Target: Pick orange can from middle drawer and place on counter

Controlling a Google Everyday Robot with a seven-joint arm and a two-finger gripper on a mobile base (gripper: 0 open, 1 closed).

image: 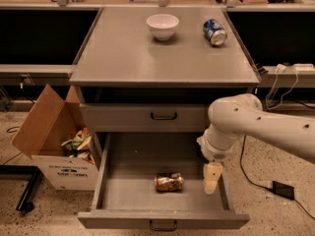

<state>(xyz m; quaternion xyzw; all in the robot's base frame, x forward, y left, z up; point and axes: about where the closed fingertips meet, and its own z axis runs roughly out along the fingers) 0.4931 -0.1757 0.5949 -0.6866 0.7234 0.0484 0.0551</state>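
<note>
The orange can lies on its side on the floor of the open middle drawer, near the middle. My gripper hangs from the white arm over the right part of the drawer, pointing down, a short way to the right of the can and not touching it. The grey counter is the cabinet top above the drawers.
A white bowl and a blue and white can lying on its side sit at the back of the counter. An open cardboard box with rubbish stands on the floor left of the cabinet. Cables and a black adapter lie on the floor at right.
</note>
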